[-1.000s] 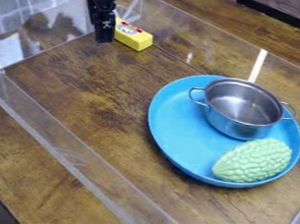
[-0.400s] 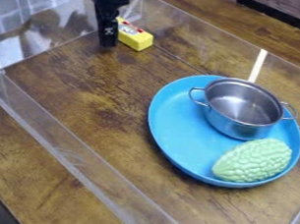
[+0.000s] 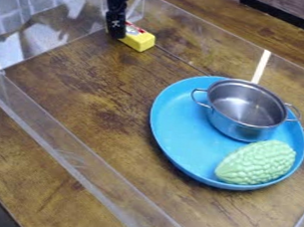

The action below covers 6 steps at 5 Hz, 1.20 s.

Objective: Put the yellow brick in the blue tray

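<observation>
the gripper (image 3: 116, 26) hangs at the far left of the wooden table (image 3: 88, 110), pointing steeply downward, its dark fingers low over the left end of the yellow brick (image 3: 134, 39). the fingers are small and dark against the background, so the gap between them is hard to read; the jaws appear to stand wide, and nothing is held between them. whether a fingertip already touches the brick cannot be told from this view.

the yellow brick lies flat on the table near the far clear wall (image 3: 190, 19), its labelled top face upward, well apart from the blue tray (image 3: 180, 138). the steep downward pose suits a grasp from above: a flat block on a hard surface offers its side faces to a straddling pair of fingers.

the blue tray sits at the near right. it already carries a steel pot (image 3: 243, 109) on its far side and a pale green bumpy object (image 3: 259, 162) on its near right side. the bare blue area lies along the left and near-left part of the tray, and this is the likely place for the brick.

judged status: approach stage. the brick is not yet gripped or lifted, so closing, lifting, carrying right and releasing all remain.
</observation>
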Tool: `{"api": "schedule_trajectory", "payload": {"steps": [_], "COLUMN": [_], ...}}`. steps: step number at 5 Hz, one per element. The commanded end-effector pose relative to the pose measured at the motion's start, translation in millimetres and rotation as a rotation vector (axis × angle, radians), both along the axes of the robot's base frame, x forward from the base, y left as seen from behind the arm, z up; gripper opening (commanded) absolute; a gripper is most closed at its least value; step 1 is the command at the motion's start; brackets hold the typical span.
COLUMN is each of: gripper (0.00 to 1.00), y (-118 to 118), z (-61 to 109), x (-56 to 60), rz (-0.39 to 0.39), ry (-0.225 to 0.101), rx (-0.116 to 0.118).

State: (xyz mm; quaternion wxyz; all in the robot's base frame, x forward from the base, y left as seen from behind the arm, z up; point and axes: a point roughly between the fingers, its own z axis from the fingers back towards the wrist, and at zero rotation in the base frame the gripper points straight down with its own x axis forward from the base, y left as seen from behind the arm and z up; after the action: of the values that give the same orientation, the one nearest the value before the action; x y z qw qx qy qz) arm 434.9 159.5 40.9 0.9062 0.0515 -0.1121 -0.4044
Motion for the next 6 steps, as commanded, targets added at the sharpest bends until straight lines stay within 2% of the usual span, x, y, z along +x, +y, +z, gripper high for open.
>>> {"api": "schedule_trajectory", "payload": {"steps": [1, 3, 6], "gripper": [1.0, 1.0, 1.0], "y": [-4, -9, -19], "z": [14.5, 3.7, -14.0], "x": [14.1, 15.5, 5.0], "rz": [-0.078, -0.189, -0.328], "ry": [-0.054, -0.071, -0.088], "rx": [0.019, 0.015, 0.014]}}
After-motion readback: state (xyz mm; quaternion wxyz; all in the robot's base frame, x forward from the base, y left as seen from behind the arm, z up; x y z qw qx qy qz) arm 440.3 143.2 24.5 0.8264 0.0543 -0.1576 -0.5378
